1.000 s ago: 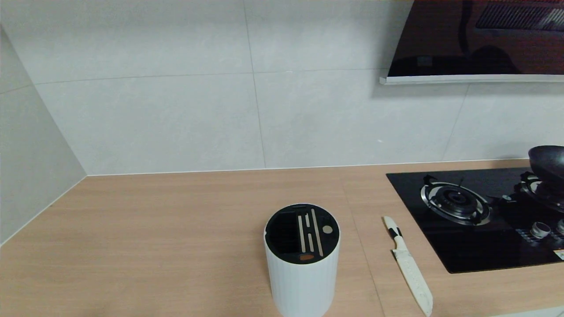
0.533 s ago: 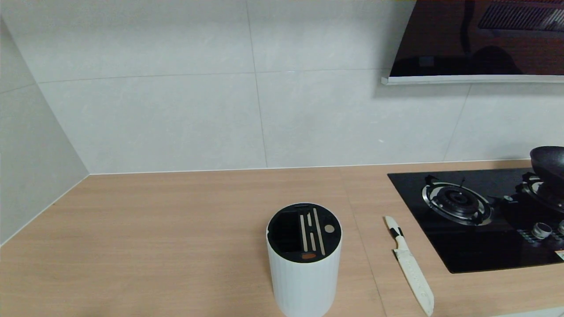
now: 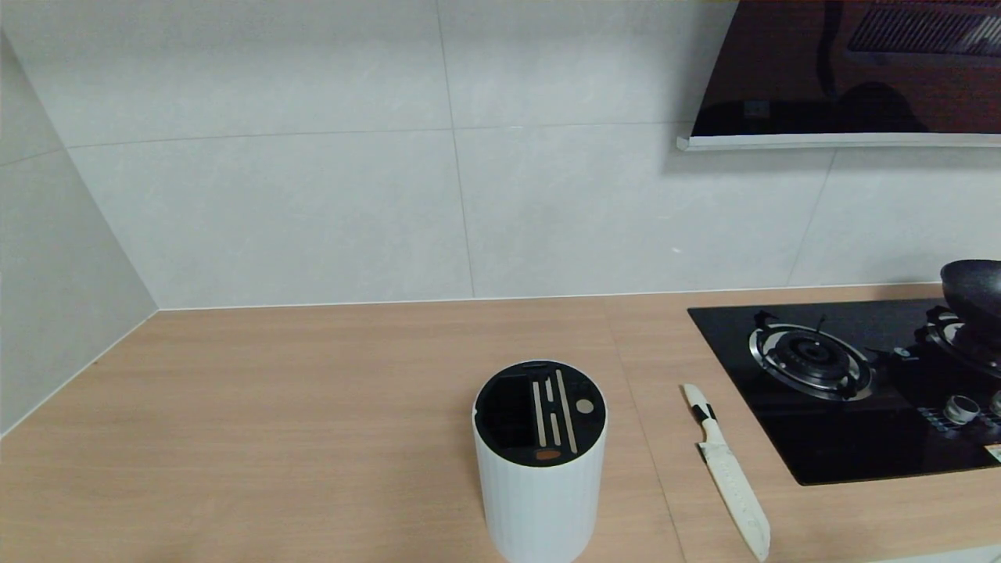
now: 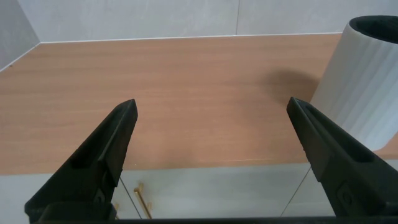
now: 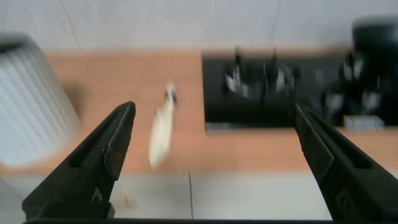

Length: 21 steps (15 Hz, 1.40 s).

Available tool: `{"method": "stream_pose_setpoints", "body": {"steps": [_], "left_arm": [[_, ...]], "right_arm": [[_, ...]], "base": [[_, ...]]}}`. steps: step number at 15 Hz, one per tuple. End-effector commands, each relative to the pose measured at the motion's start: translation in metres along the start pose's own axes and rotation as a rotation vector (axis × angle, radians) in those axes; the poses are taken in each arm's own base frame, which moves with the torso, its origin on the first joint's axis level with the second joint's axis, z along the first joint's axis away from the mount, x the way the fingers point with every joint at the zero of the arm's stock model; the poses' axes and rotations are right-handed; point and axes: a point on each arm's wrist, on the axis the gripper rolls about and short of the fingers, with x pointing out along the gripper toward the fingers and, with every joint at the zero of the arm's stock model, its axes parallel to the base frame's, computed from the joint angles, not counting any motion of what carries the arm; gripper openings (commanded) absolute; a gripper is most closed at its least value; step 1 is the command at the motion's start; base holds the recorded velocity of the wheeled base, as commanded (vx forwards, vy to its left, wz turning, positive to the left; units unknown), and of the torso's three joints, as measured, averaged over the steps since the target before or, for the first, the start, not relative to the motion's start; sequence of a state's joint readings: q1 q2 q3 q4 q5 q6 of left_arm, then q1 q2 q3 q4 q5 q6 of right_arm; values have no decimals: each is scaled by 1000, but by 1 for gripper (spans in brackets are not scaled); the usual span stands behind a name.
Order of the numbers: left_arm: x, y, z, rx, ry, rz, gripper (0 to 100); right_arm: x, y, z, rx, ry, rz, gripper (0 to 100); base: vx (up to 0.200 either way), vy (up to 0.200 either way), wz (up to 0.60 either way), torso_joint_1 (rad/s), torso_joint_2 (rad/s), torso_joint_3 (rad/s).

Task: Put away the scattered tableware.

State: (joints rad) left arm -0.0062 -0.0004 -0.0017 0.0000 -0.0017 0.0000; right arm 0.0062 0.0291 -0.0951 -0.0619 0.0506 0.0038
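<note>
Nothing on the counter (image 3: 313,391) has moved over the last second. Only the whole head view slid a touch sideways early on, so the camera shifted, not the things.

A white knife (image 3: 726,469) with a black band on its handle lies flat on the wooden counter between the holder (image 3: 539,485) and the stove (image 3: 844,422), touching neither. Its handle points toward the tiled wall (image 3: 313,195) and its blade toward the front edge. The holder is a white ribbed cylinder standing upright, with a black top that has one wide opening, several narrow slots, a round hole and a small orange mark.

The left gripper (image 4: 211,106) hangs before the counter's front edge with its fingers spread wide, the holder (image 4: 364,74) off to one side. The right gripper (image 5: 214,111) also has its fingers wide apart, with the knife (image 5: 163,127) seen between them.

A dark pan (image 3: 974,285) sits on the far burner, under a dark hood (image 3: 844,70). A small sticker (image 3: 993,452) at the stove's front corner carries print too small to read.
</note>
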Motion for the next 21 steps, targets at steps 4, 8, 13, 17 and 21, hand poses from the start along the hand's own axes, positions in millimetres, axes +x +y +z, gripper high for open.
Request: {"method": "stream_pose_setpoints", "body": {"steps": [4,8,13,17,21], "left_arm": [[0,0,0,0,1,0,100],[0,0,0,0,1,0,100],[0,0,0,0,1,0,100],[0,0,0,0,1,0,100],[0,0,0,0,1,0,100]], "right_arm": [[40,0,29,25,238,87,100],[99,2,47,35,460,161,100],[167,16,50,28,620,244,100],[222,34,27,-6,682,257,100],[241,46,-14,-56,801,228,100]], "base": [[0,0,0,0,0,0],[0,0,0,0,0,0],[0,0,0,0,0,0],[0,0,0,0,0,0],[0,0,0,0,0,0]]}}
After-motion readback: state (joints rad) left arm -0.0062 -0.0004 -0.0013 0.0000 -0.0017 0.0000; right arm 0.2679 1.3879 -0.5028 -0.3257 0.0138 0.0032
